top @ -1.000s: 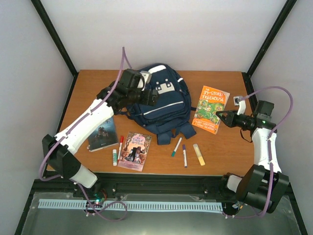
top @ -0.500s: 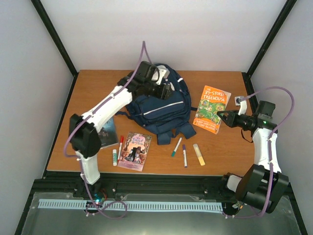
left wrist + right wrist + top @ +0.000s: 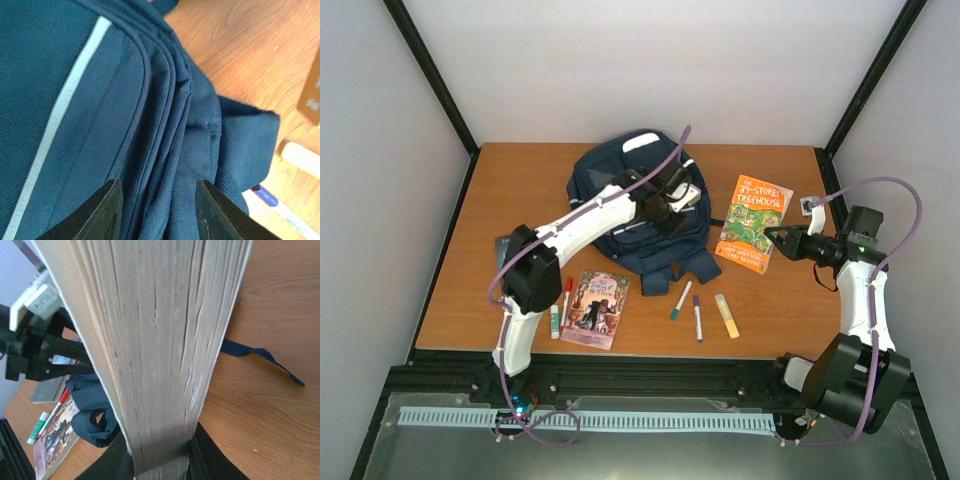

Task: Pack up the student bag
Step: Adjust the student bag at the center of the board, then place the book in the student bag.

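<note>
One book (image 3: 752,215) sits pinched in our right claw (image 3: 769,237). Our left claw (image 3: 156,200) straddles folds of the bag (image 3: 90,115); we cannot tell whether it grips.

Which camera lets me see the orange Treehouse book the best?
The top camera: the orange book shows its whole cover and title there. The right wrist camera sees only its page edges, very close. The left wrist camera shows mostly the student bag, no clear book.
</note>
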Controlling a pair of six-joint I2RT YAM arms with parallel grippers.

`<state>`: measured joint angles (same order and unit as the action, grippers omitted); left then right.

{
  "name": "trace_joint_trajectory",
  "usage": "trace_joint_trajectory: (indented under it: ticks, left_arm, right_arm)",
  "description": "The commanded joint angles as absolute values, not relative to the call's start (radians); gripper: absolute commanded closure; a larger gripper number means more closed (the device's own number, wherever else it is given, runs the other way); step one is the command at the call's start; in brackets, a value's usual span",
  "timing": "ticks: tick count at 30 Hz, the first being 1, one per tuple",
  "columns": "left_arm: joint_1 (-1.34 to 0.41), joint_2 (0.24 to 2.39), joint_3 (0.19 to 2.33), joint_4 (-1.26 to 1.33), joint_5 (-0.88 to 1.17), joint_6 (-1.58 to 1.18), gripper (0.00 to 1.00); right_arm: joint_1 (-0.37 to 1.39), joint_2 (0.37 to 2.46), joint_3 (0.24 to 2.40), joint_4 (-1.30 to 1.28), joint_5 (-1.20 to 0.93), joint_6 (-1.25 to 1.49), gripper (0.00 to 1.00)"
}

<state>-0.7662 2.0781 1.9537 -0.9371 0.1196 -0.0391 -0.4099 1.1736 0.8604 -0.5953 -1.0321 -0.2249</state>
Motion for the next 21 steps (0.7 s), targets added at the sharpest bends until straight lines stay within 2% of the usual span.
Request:
trace_joint_trajectory:
  ticks: [1, 12, 21]
  left_arm:
    - [-0.798, 2.115, 2.004, -1.009, 0.031, 0.037, 0.58]
    - [-0.839, 2.192, 2.044, -1.03, -0.039, 0.041, 0.59]
    - [-0.839, 2.223, 2.05, -1.022, -0.01, 0.048, 0.73]
  right_arm:
    - [-0.416, 1.176, 0.874, -0.564, -1.089, -0.247, 0.97]
    - [-0.417, 1.172, 0.873, -0.566, -1.084, -0.252, 0.97]
    - [-0.419, 1.173, 0.873, -0.568, -1.083, -0.255, 0.97]
